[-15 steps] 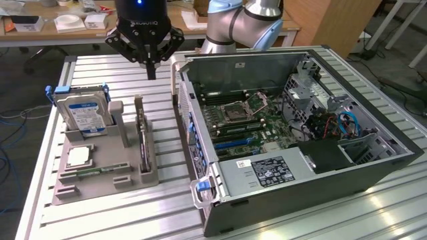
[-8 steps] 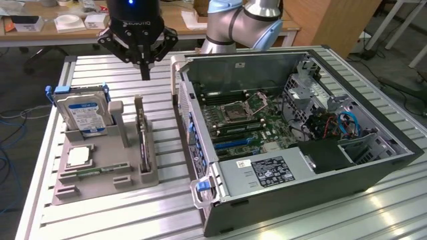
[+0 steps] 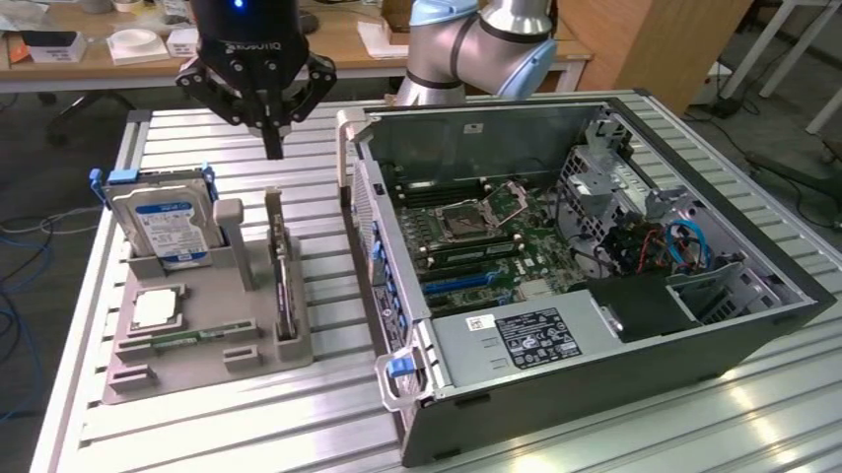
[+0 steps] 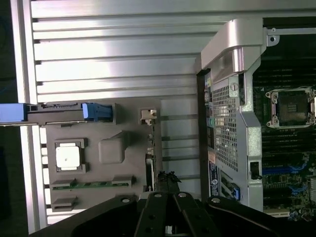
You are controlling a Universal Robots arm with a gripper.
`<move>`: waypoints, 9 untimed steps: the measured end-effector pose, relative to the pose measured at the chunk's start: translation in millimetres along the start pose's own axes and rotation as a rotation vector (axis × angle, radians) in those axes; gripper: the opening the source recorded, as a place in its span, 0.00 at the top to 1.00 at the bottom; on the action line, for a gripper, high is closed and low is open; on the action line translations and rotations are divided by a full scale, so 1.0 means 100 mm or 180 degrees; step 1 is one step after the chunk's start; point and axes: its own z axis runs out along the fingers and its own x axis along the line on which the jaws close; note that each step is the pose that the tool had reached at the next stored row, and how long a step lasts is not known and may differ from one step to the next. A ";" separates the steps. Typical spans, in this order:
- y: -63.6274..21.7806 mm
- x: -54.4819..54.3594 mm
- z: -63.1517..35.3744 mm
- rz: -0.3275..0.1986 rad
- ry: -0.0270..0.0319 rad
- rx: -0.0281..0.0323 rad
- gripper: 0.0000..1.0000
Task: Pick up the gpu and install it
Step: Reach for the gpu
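Note:
The gpu point(image 3: 279, 271) stands on edge in a slot on the exterior view's right side of the grey holder point(image 3: 197, 360), showing as a thin dark card with a silvery end. My gripper point(image 3: 274, 146) hangs high above the holder's right edge, fingers shut together and holding nothing. From the wrist, the gpu point(image 4: 149, 148) runs as a narrow strip along the holder point(image 4: 123, 148), and my gripper point(image 4: 167, 180) points at its nearer end without touching it.
A silver hard drive point(image 3: 165, 222) with a blue-white label stands upright in the holder, with a square processor chip point(image 3: 156, 307) in front of it. The open computer case point(image 3: 736, 340) lies at the exterior view's right, motherboard point(image 3: 474, 236) exposed. A wooden desk runs behind.

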 end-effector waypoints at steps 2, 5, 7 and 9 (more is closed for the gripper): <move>-0.002 0.03 -0.001 0.0000 0.0000 0.0000 0.90; -0.005 0.08 -0.002 0.0000 0.0000 0.0000 0.90; -0.008 0.11 -0.003 0.0000 0.0000 0.0000 0.90; -0.011 0.14 -0.003 0.0000 0.0000 0.0000 0.90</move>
